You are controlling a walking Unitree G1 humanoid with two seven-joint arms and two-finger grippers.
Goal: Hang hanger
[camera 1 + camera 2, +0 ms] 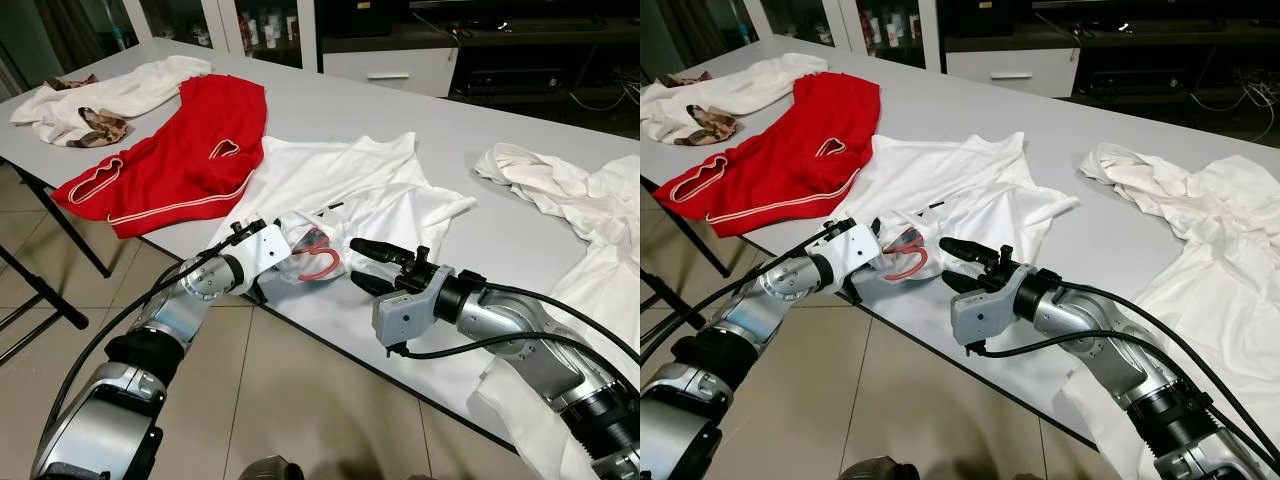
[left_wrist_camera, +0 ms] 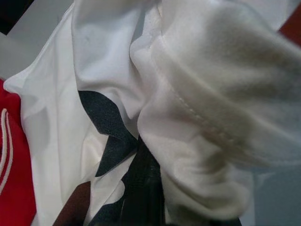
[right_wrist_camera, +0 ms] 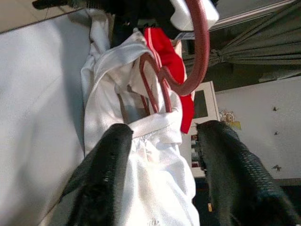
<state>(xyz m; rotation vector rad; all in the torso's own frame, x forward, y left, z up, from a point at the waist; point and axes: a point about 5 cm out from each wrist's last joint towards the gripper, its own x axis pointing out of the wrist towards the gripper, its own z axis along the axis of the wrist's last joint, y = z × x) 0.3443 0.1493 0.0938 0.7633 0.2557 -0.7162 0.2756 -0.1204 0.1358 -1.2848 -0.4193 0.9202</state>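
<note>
**Red hanger hook pokes from white shirt at table's near edge**

Head views: the left gripper [image 1: 283,252] is buried in the white shirt [image 1: 350,190], so its opening cannot be told. The hanger [image 1: 322,264] hook curls toward 5 o'clock. The right gripper [image 1: 372,267] stands parted, just right of it, holding nothing.

Left wrist view: bunched cloth hides one of the fingers.

Right wrist view: the parted fingers [image 3: 106,174] straddle the shirt collar; the hook arches toward 12 o'clock.

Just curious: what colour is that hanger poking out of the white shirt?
Red hanger, clearest in the right wrist view.
</note>
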